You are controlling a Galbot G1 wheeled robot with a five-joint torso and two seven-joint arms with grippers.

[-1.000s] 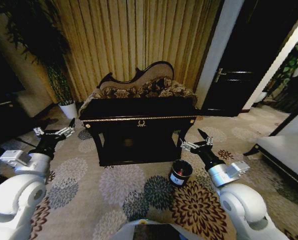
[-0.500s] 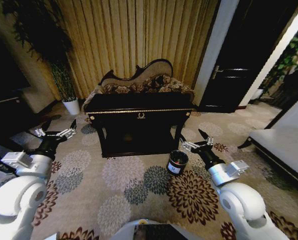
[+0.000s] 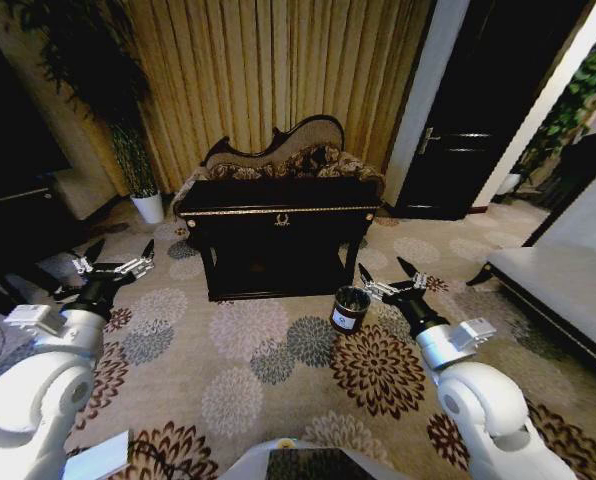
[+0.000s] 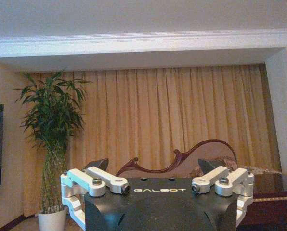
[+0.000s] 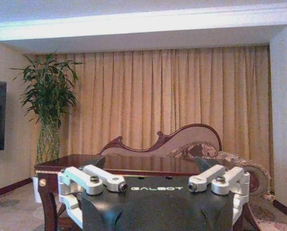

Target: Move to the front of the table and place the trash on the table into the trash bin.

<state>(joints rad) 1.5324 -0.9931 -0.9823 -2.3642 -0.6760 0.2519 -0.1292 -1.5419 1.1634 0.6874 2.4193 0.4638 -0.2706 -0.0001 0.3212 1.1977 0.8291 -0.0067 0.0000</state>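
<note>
Trash meant for the bin could not be made out on the bench (image 3: 278, 193) from the head view; its dark glossy top lay too far off and too dim to tell any bottle or paper on it. That bench was a heavy black carved piece with a thin gold strip along its front edge, a small gold emblem at the middle of the apron, and a lower shelf in shadow beneath. It stood on the flowered carpet (image 3: 228, 390) ahead of the robot, with the curved-back floral sofa (image 3: 283, 158) close behind it and the tan curtains (image 3: 278, 70) beyond. In the right wrist view the bench's polished reddish-dark top (image 5: 110, 162) showed as a bare reflecting surface before the sofa back (image 5: 167, 140). The trash bin (image 3: 350, 309), a small round dark bucket with a white label on its side, stood on the carpet near the bench's front right corner, just beside the right claw (image 3: 389, 279) in the head view. That claw was held out level, higher than the bench top, with its two fingers spread wide and nothing between them. The left claw (image 3: 114, 254) was held out on the other side, well apart from the bench, likewise spread and empty. A potted plant in a white pot (image 3: 148, 207) stood left of the bench.
</note>
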